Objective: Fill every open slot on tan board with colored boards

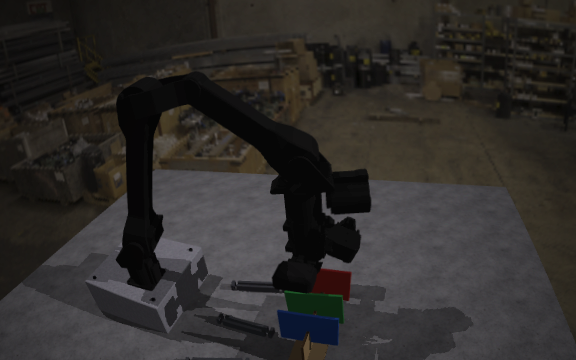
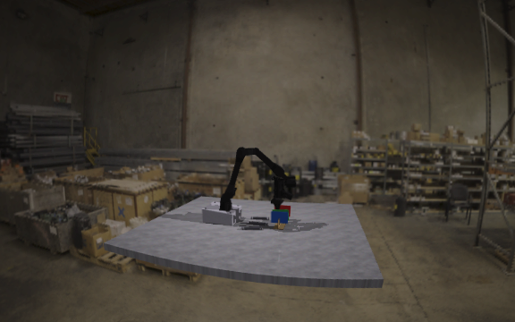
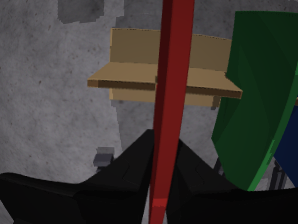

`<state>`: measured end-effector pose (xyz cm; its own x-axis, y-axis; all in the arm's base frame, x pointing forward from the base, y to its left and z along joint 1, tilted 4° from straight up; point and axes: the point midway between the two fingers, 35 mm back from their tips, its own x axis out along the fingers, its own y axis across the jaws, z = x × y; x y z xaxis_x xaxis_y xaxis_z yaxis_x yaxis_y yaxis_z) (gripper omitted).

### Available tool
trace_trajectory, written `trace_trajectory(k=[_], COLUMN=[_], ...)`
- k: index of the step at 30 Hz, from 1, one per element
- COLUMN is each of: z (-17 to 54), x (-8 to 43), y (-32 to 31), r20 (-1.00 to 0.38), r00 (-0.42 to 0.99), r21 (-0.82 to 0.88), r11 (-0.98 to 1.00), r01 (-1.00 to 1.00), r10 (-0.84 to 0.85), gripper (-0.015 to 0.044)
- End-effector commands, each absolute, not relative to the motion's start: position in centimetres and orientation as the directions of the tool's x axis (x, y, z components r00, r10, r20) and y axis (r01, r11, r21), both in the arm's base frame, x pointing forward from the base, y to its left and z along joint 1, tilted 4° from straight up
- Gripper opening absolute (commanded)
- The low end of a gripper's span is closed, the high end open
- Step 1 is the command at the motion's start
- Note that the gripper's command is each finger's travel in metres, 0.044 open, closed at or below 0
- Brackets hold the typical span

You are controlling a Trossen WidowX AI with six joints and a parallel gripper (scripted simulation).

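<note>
The gripper is shut on the red board. It holds the red board upright and crosswise over the tan board. A small dark slot mark shows at the red board's left side in the wrist view; the notch is hidden, and I cannot tell whether the boards touch. The green board and the blue board stand upright, crosswise on the tan board.
Dark holders lie between the arm's grey base and the boards, with no colored board in them. Parts of the holders show in the wrist view. The green board stands close beside the red one.
</note>
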<state>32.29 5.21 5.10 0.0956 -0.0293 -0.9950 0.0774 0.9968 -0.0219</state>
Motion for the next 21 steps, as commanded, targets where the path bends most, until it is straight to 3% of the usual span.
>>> trace_trajectory(k=[1,21], z=[4.8,3.6], x=[32.3,32.5], y=[5.2,5.2], r20=[-0.995,-0.995], r00=[0.096,0.096], r21=[-0.019,-0.019], r11=[0.997,0.997], r01=[0.075,0.075], r10=[-0.026,-0.026], gripper=[0.0000,0.0000])
